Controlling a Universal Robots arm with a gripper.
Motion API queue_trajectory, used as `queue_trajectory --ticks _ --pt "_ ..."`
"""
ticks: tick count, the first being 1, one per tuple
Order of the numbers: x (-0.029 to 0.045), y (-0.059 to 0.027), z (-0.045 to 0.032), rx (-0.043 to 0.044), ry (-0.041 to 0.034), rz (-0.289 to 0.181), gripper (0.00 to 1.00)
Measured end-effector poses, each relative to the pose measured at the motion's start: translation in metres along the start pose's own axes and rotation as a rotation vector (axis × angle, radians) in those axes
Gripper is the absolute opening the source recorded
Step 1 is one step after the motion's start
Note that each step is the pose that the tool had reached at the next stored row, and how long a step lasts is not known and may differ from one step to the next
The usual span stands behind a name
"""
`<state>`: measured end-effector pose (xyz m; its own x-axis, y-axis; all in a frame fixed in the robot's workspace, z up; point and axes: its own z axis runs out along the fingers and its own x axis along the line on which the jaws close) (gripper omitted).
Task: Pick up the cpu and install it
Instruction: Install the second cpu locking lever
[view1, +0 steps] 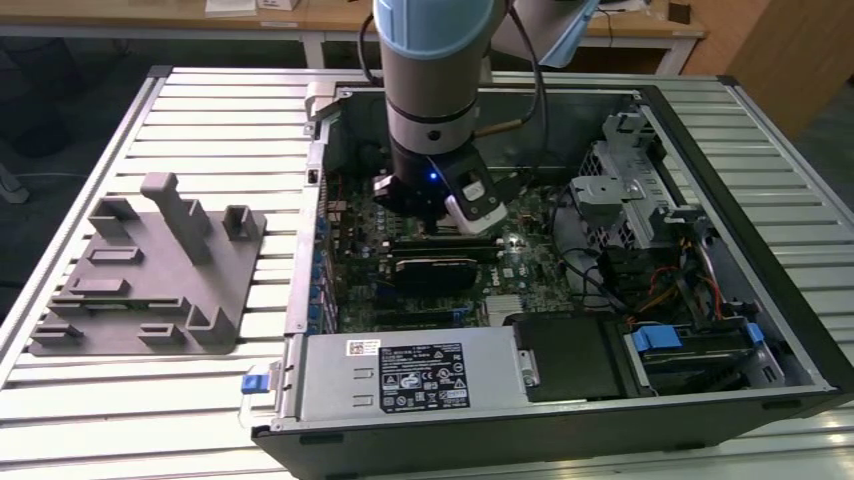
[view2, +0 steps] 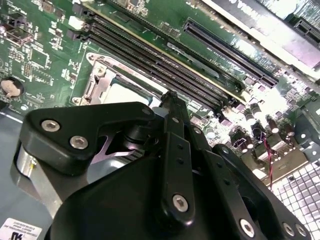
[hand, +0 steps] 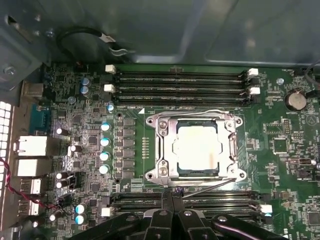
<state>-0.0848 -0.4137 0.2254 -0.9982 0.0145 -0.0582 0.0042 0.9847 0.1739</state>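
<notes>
While the black fingers meet tip to tip with nothing between them, they hang just beside the socket.

Inside that shiny steel socket frame on the green motherboard sits the small flat square cpu, its pale matte metal top facing up. Long dark ridged memory slots run along both sides of the frame.

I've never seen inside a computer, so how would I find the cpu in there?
Look inside the open computer case, at the green motherboard lying flat. In the first wrist view, between two banks of long black memory slots, sits a shiny metal socket frame. The cpu is the flat, pale square inside that frame, the only plain smooth patch among tiny parts.
</notes>
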Motion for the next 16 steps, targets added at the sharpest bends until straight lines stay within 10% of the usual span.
queue_trajectory --ticks 7,16 --pt "0.0034 -0.0033 0.0064 -0.0028 0.0018 0.000 0.11" --pt "0.0059 -0.0092 0.0116 -0.0367 0.0021 0.003 0.11"
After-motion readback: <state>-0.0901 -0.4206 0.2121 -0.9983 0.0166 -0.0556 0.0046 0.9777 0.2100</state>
